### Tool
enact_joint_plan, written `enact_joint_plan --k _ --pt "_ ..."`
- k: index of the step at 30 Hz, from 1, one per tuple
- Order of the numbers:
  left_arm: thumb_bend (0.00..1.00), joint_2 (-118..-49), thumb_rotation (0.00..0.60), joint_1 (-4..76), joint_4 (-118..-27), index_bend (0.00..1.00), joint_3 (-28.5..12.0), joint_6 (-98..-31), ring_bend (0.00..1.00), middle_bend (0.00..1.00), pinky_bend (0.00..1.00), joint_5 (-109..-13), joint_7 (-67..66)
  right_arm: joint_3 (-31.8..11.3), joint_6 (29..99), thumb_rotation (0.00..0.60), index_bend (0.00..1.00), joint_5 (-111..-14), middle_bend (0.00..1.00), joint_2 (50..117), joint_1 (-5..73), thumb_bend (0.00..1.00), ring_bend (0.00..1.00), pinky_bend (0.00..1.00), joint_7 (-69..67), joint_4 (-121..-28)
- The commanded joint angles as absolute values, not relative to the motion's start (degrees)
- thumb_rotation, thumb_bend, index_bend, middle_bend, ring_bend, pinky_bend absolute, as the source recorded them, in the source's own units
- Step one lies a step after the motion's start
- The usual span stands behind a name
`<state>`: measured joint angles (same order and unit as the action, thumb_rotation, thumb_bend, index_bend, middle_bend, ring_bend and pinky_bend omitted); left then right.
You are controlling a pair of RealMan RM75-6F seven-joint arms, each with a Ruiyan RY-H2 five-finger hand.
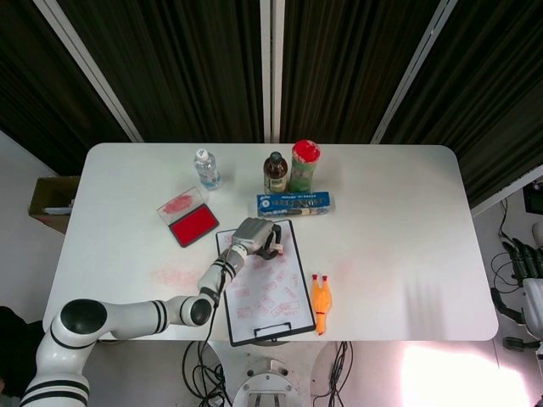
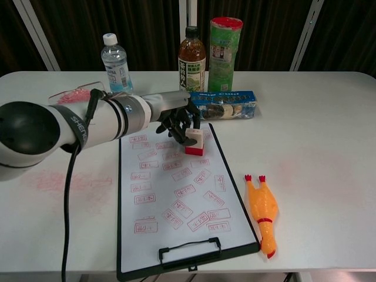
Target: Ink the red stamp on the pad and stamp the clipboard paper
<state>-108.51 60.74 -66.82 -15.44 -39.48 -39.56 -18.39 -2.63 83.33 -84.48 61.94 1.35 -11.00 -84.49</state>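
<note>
My left hand (image 2: 175,119) grips the red stamp (image 2: 194,143) from the left, over the upper right part of the clipboard paper (image 2: 158,200). The stamp's red base appears to touch the sheet, which carries several red imprints. From overhead, the left hand (image 1: 253,236) and stamp (image 1: 274,248) sit at the top of the clipboard (image 1: 246,326). The open red ink pad (image 1: 193,224) lies left of the clipboard; in the chest view my forearm hides it. My right hand (image 1: 521,261) hangs open beyond the table's right edge, holding nothing.
A water bottle (image 2: 116,61), a tea bottle (image 2: 192,53), a green canister (image 2: 224,47) and a blue biscuit box (image 2: 226,104) line the far side. An orange rubber chicken (image 2: 262,205) lies right of the clipboard. Red ink smears (image 2: 64,179) mark the table at left.
</note>
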Motion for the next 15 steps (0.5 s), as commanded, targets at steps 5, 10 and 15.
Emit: enact_joint_plan --k 5,10,15 --pt "0.52 -109.1 0.600 60.5 -65.6 0.71 -14.9 -38.9 0.70 0.70 0.80 -40.4 -17.1 -2.8 83.1 0.600 0.00 -84.0 0.00 62.1 1.4 0.31 0.00 0.00 -11.0 -84.2" --pt "0.52 -109.7 0.600 60.3 -64.4 0.72 -14.6 -38.6 0.72 0.70 0.80 -41.4 -16.2 -2.8 83.0 0.600 0.00 -84.1 0.00 62.3 1.4 0.31 0.00 0.00 -11.0 -84.1" --pt "0.52 -110.1 0.600 60.3 -62.9 0.72 -14.6 -37.9 0.72 0.70 0.81 -41.6 -15.6 -2.8 82.9 0.600 0.00 -83.8 0.00 62.3 1.4 0.31 0.00 0.00 -11.2 -83.8"
